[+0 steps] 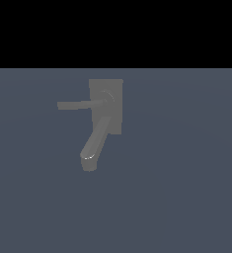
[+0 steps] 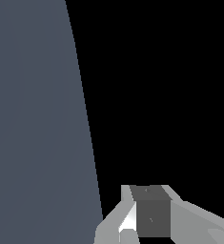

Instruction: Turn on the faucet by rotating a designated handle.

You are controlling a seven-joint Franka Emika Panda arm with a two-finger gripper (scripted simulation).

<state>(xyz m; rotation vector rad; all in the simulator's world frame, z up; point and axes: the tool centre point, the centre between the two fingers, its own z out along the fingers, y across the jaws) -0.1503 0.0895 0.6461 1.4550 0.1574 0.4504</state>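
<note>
The matte grey faucet [image 1: 106, 114] shows in the exterior view, with a rectangular back plate and a round hub. Its thin straight handle [image 1: 78, 105] sticks out from the hub toward the exterior view's left, roughly level. The thick curved spout [image 1: 95, 144] runs down and toward the exterior view's left, ending in a rounded tip. No arm or gripper appears in the exterior view. In the wrist view, only the tips of my gripper [image 2: 149, 202] show: pale fingers [image 2: 125, 219] around a dark grey block. The faucet is out of sight there. The jaw gap is not readable.
A flat blue-grey surface [image 1: 186, 188] lies under and around the faucet and ends at a straight far edge against black. The wrist view shows the same surface [image 2: 37, 124] beside a black void.
</note>
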